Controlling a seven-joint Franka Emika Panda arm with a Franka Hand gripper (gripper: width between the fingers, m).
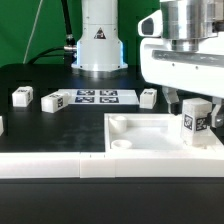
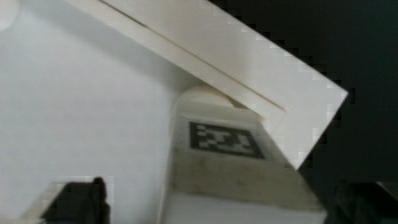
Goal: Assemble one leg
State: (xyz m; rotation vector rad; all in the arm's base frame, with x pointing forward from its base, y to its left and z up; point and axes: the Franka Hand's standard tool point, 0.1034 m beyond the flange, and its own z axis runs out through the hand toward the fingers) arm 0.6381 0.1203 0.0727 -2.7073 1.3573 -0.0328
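The leg [image 1: 194,122] is a small white post with a black-and-white tag. It stands upright at the near right corner of the large white tray part [image 1: 140,128], on the exterior view's right. My gripper [image 1: 192,106] straddles its top from above. In the wrist view the leg [image 2: 226,150] lies between my gripper's [image 2: 221,200] two dark fingers [image 2: 75,200]. One finger stands apart from the leg, with a strip of tray [image 2: 89,110] showing between them. The other is at the leg's side. The jaws look open around the leg.
Four more white legs lie on the black table: three on the exterior view's left [image 1: 22,96] [image 1: 55,101] and one near the middle [image 1: 148,97]. The marker board [image 1: 95,97] lies in front of the robot base. A white rail [image 1: 60,165] runs along the front.
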